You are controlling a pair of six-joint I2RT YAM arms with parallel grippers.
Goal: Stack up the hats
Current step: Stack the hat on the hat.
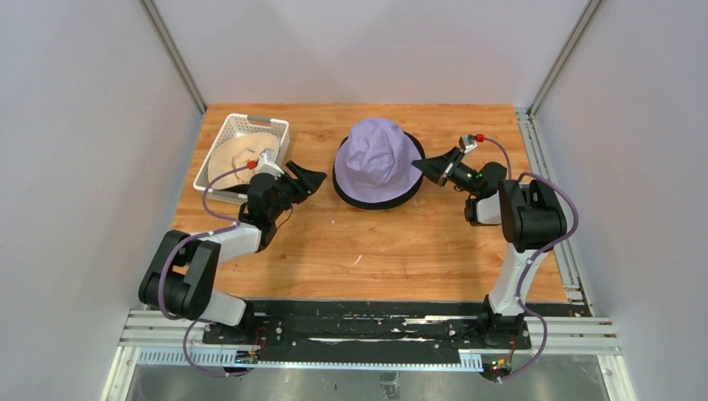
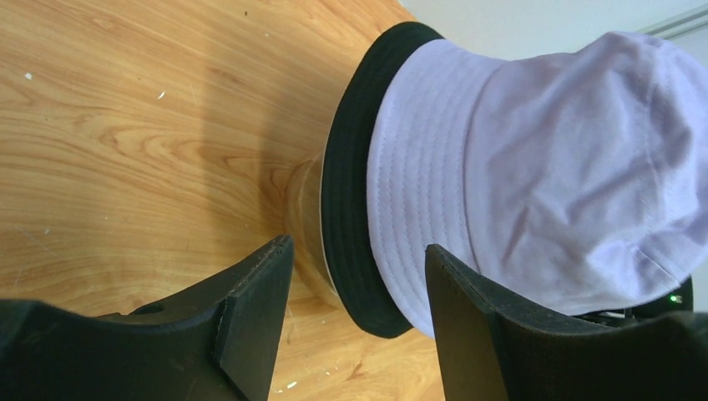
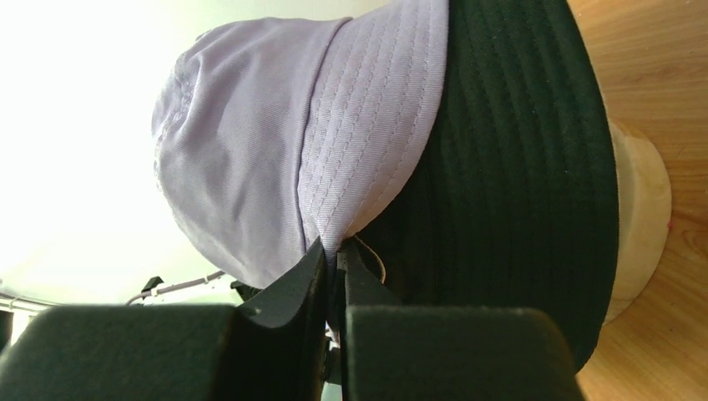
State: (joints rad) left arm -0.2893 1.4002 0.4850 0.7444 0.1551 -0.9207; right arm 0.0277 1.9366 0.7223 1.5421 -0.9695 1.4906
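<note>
Basket [image 1: 210, 154], upper left: 1 beige hat [image 1: 242, 157] inside. Lavender hat [image 1: 380, 159] sits over black hat [image 3: 518, 167] on wooden stand [image 3: 639, 217], upper centre of table [image 1: 376, 259]. Right jaws closed, pinching the lavender brim. Left jaws part open, empty, near the stack's left side, touching nothing.

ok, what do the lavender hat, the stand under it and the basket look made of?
lavender hat: likely cotton twill, matte; weave and stitched brim rows show.
stand: pale wood, smooth; faint grain.
basket: white plastic, probably; moulded lattice walls.
</note>
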